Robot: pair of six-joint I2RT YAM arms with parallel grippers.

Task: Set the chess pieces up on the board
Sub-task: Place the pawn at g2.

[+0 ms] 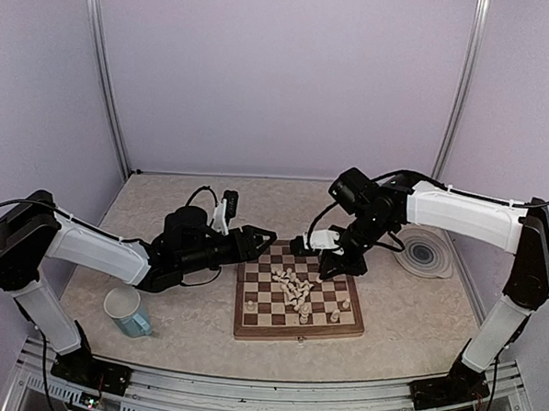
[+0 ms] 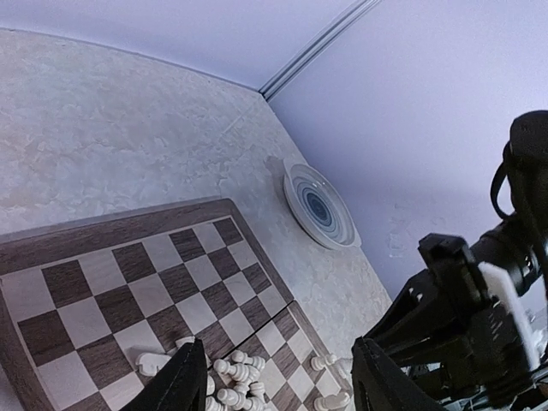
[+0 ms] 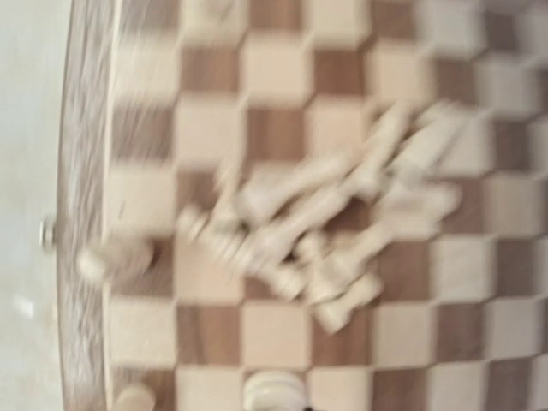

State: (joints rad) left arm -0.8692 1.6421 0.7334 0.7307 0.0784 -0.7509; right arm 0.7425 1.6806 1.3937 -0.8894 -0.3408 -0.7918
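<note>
Closest to us, the bases of both arms sit off the two near corners of the board [image 1: 295, 334]. Under it spreads the pale mottled table [image 1: 164, 200], and the board lies flat there with its brown border and centre seam in view.

From the board's left side the left arm [image 1: 97, 251] reaches in. Its left gripper [image 2: 276, 347] hovers at the board's far left corner, fingers [image 2: 180, 385] apart with nothing between them. From the board's right side the right arm [image 1: 458, 215] bends down. The right gripper [image 1: 334, 264] points at the board's far right squares with its fingers together, and we cannot tell whether a piece is pinched there.

Beyond the board's far right corner, clear of it, we see a round ringed plate [image 1: 422, 252]. Off the board's near left corner stands a light blue cup [image 1: 128, 310], mouth up.

Most of the chess pieces [image 1: 293, 289] lie toppled in a heap at the board's centre. A few stand singly on squares toward its near edge.
</note>
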